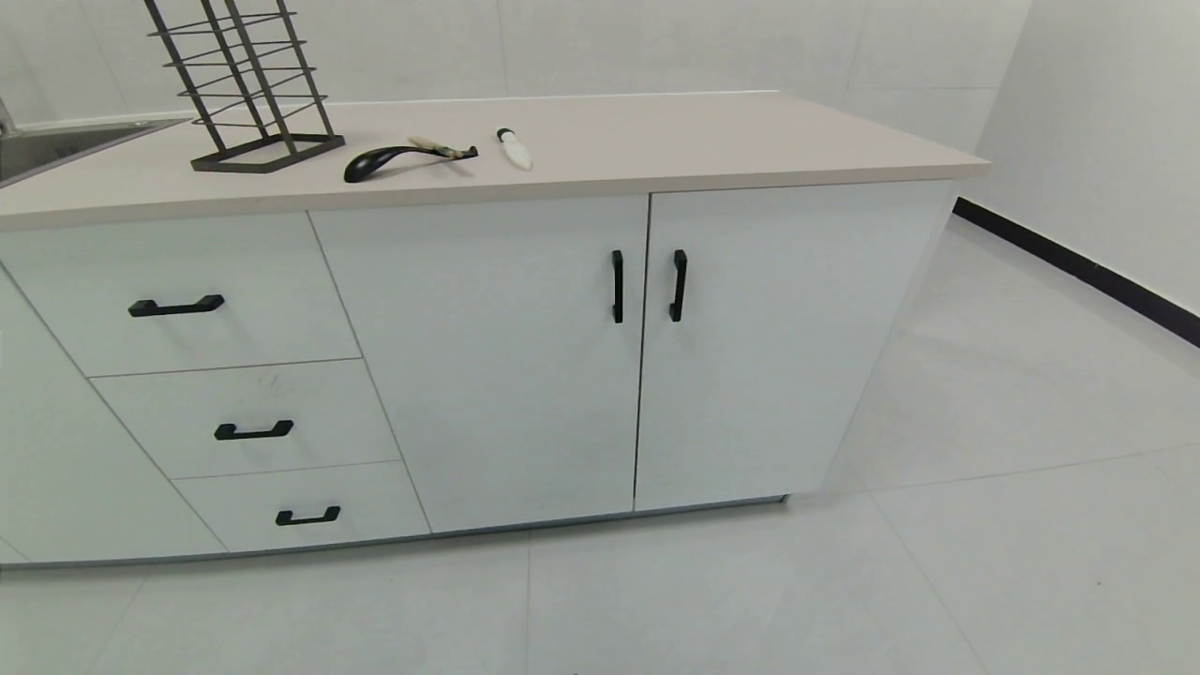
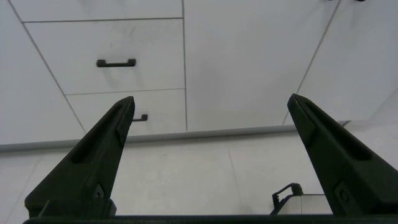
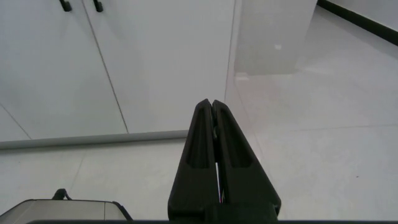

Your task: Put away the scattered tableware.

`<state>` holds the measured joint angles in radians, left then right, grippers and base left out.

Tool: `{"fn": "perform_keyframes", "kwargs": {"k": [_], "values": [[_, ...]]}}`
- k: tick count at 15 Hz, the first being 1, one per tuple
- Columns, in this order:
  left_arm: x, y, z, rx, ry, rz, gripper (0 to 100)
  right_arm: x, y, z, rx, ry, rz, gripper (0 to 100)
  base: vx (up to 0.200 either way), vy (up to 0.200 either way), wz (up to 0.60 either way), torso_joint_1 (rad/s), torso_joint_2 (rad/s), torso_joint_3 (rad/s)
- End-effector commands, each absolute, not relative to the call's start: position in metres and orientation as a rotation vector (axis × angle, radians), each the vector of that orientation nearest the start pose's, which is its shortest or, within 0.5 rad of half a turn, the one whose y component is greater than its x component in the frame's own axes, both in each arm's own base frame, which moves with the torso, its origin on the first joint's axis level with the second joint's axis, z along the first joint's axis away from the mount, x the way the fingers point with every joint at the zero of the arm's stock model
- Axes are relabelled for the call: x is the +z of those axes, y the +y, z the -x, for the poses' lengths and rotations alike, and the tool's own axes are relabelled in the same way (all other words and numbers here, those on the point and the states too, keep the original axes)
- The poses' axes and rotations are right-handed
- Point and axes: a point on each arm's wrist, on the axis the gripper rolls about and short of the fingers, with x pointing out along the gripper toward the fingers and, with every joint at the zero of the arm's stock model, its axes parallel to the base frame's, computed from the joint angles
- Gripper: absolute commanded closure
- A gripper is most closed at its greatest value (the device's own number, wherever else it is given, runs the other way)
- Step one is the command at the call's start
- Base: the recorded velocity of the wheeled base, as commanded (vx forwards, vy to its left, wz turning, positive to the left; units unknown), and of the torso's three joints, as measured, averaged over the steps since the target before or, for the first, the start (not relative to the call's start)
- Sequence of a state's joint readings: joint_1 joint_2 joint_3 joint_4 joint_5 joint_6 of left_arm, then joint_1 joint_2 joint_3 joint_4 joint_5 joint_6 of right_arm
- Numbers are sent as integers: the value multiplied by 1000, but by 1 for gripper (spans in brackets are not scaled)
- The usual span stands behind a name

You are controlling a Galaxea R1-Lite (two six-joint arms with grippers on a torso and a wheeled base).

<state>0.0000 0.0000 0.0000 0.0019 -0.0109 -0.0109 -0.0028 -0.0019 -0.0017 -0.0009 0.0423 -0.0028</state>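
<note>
- Three pieces of tableware lie on the pale counter (image 1: 656, 141), all towards its left half and near the front edge.
- One is a glossy black spoon (image 1: 375, 161) with a rounded bowl and a curved handle, just beside the foot of the rack.
- One is a short wooden-handled utensil (image 1: 439, 146) with a dark tip. It meets the end of the spoon's handle, and I cannot tell whether it rests on it.
- One is a small white utensil (image 1: 516, 150) with a black end, lying apart from the other two on their right.
- One black wire rack (image 1: 253, 84) stands upright on the counter, with a steel sink (image 1: 56, 145) at the far left.
- Below are three drawers (image 1: 178, 291) stacked on the left and two doors (image 1: 497, 356), each with a black handle.
- The left gripper (image 2: 211, 102) is held high above the floor facing the drawers, its fingers spread wide with nothing between them.
- The right gripper (image 3: 211, 109) is high before the doors, its fingers pressed together and holding nothing.
</note>
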Motion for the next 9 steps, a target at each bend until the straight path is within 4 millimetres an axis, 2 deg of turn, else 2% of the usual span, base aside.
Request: {"fn": "perform_keyframes", "kwargs": {"k": [1,9], "values": [[75,0,23,-11,2,12,0,76,1,23,40,-3,3,100,0,200,0,2,7,7],[75,0,23,-11,2,11,0,76,1,23,43,-3,3,100,0,200,0,4,3,2]]}}
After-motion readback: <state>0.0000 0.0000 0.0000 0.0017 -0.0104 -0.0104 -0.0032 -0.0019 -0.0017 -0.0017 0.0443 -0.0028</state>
